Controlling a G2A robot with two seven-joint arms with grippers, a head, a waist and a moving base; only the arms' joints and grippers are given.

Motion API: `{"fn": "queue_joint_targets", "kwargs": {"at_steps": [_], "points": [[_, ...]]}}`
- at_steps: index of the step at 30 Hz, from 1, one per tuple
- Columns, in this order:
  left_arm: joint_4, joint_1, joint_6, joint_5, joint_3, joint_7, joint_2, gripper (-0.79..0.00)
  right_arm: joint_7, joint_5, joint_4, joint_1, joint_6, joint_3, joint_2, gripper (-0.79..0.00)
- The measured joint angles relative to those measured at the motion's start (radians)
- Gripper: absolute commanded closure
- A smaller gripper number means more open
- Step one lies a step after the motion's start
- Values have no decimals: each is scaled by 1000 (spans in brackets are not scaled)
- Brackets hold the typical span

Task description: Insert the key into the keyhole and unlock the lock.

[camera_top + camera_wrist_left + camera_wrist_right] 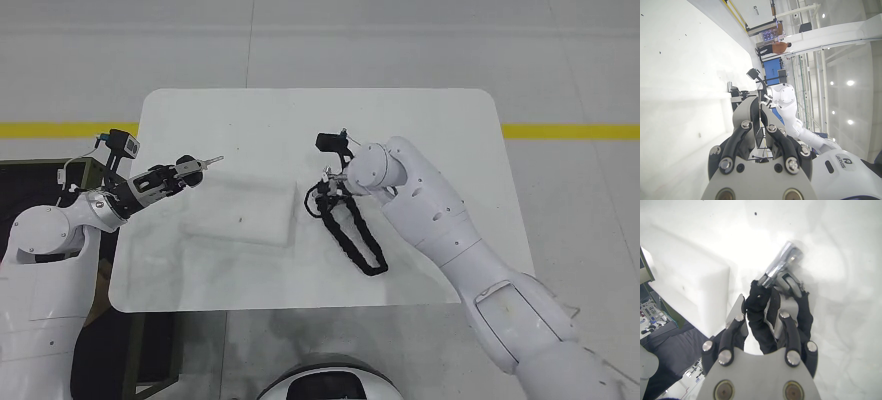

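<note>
My left gripper (193, 168) hovers over the table's left part, shut on a thin silver key (211, 159) that points toward the table's middle. In the left wrist view the key (759, 113) shows edge-on between the pads (753, 111). My right gripper (329, 186) is at the table's middle, closing on the lock. The lock has a chrome head (784, 260) and a black sleeved loop (352, 238) lying on the table. In the right wrist view my right gripper (770, 294) is closing on the loop (757, 308) just behind the head. The head (730, 86) also shows far off beyond the key.
A white foam block (245, 212) lies on the white table (420, 120) between the two arms, close beside the lock; its corner (696, 279) shows in the right wrist view. Bare table lies behind and to the right of the lock.
</note>
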Motion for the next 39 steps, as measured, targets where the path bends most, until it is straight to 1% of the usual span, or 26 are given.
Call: {"fn": "queue_joint_targets", "kwargs": {"at_steps": [1, 5, 8, 10, 13, 17, 20, 24, 31, 32, 34, 35, 37, 39], "points": [[0, 0, 0, 0, 0, 0, 0, 0, 1, -11, 2, -1, 3, -1, -5, 0], [0, 0, 0, 0, 0, 0, 0, 0, 5, -35, 2, -11, -2, 18, -21, 0], [0, 0, 0, 0, 0, 0, 0, 0, 16, -40, -14, -21, -16, 55, -22, 0], [0, 0, 0, 0, 0, 0, 0, 0, 30, -54, -49, -38, -26, 89, -18, 0], [0, 0, 0, 0, 0, 0, 0, 0, 75, -60, -128, -81, -49, 157, -3, 0], [0, 0, 0, 0, 0, 0, 0, 0, 154, -71, -283, -174, -81, 282, 30, 0], [0, 0, 0, 0, 0, 0, 0, 0, 222, 1, -397, -252, -159, 396, 53, 0], [0, 0, 0, 0, 0, 0, 0, 0, 281, 119, -480, -332, -264, 509, 75, 0], [0, 0, 0, 0, 0, 0, 0, 0, 283, 129, -487, -340, -275, 516, 76, 0], [0, 0, 0, 0, 0, 0, 0, 0, 266, 148, -508, -358, -293, 521, 76, 0], [-15, 13, 5, -13, -6, 9, -2, 0, 227, 222, -567, -424, -346, 543, 79, 0], [-47, 40, 13, -51, -16, 15, -4, 0, 212, 284, -589, -463, -388, 562, 82, 0], [-87, 72, 31, -127, -19, 7, -6, 0, 222, 407, -576, -491, -448, 591, 85, 0], [-104, 76, 84, -198, 13, -40, -9, 0, 265, 552, -537, -488, -510, 617, 90, 0]]}}
